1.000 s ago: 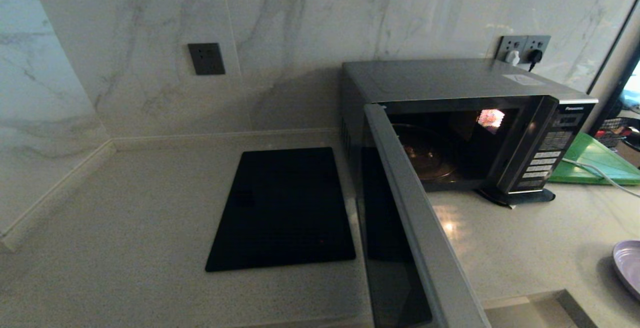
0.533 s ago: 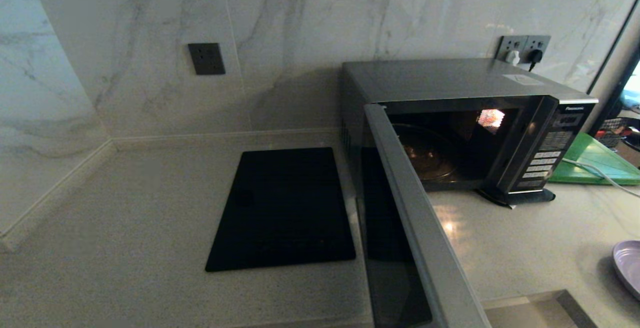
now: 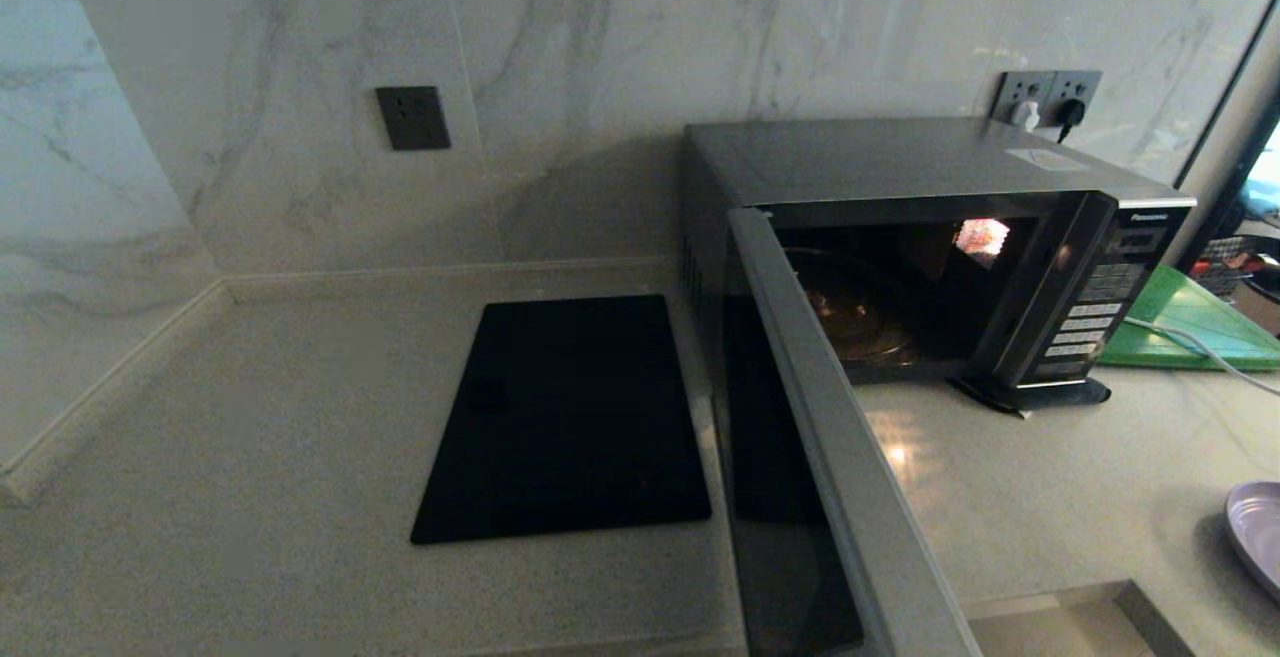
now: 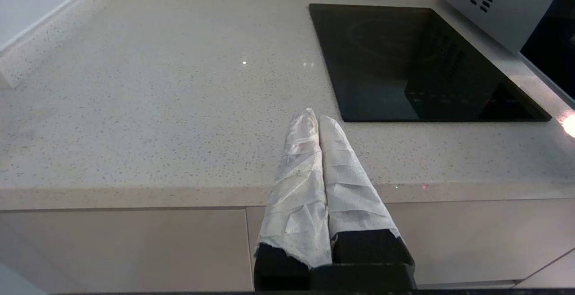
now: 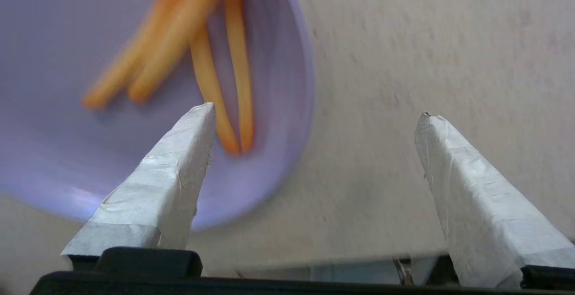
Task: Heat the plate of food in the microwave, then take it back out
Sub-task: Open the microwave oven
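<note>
The silver-grey microwave [image 3: 900, 162] stands at the back right of the counter with its dark glass door [image 3: 800, 477] swung wide open toward me; the lit cavity holds only its glass turntable [image 3: 855, 312]. The lilac plate of food [image 3: 1258, 529] lies at the right edge of the head view. In the right wrist view the plate of food [image 5: 90, 120] with its orange sticks [image 5: 211, 61] lies just beyond my right gripper [image 5: 314, 115], which is open with one fingertip over the plate's rim. My left gripper [image 4: 314, 117] is shut and empty, low at the counter's front edge.
A flat black cooktop slab [image 3: 570, 417] lies left of the microwave. A green board [image 3: 1190, 322] and a white cable [image 3: 1190, 342] sit to the microwave's right. A sink cut-out [image 3: 1070, 622] opens at the front right. Marble walls close the back and left.
</note>
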Robot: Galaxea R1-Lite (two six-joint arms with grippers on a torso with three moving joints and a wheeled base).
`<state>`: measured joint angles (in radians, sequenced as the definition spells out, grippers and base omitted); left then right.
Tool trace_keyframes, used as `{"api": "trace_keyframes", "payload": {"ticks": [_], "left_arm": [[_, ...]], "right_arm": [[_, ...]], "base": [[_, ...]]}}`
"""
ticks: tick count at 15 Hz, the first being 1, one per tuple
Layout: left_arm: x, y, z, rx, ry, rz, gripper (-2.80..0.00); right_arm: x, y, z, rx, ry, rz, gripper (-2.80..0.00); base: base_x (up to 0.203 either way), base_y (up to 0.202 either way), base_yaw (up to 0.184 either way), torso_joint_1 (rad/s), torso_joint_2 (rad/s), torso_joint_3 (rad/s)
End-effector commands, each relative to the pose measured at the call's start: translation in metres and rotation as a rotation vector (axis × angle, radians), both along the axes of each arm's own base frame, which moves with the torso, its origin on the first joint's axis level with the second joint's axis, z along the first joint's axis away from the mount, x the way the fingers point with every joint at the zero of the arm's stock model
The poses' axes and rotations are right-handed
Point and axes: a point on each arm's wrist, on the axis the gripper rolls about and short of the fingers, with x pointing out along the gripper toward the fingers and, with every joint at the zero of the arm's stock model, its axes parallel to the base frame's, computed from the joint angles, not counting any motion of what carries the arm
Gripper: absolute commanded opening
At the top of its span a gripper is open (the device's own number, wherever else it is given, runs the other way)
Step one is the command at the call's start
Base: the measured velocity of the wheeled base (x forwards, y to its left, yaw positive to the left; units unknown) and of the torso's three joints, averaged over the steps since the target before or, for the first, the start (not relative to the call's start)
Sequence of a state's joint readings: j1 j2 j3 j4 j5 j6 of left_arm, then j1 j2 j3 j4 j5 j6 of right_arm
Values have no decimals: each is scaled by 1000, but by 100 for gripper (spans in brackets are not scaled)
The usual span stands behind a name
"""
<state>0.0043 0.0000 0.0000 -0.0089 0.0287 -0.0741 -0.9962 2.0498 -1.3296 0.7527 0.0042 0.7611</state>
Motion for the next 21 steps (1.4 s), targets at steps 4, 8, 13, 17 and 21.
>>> {"api": "trace_keyframes", "payload": {"ticks": [4, 8, 13, 17, 21], "left_arm": [[0, 0, 0, -1, 1, 1, -280], [0, 0, 0, -1, 1, 1, -280], [0, 0, 0, -1, 1, 1, -280], [0, 0, 0, -1, 1, 1, -280], [0, 0, 0, -1, 1, 1, -280]], "right_arm": [[1, -11, -16, 14, 32, -19, 0], [3, -13, -21, 22, 37, -19, 0], [6, -18, -24, 23, 38, -18, 0], [7, -20, -27, 27, 40, -18, 0], [8, -20, -28, 27, 40, -17, -108]], "base": [[0, 0, 0, 0, 0, 0], [0, 0, 0, 0, 0, 0], [0, 0, 0, 0, 0, 0], [0, 0, 0, 0, 0, 0], [0, 0, 0, 0, 0, 0]]}}
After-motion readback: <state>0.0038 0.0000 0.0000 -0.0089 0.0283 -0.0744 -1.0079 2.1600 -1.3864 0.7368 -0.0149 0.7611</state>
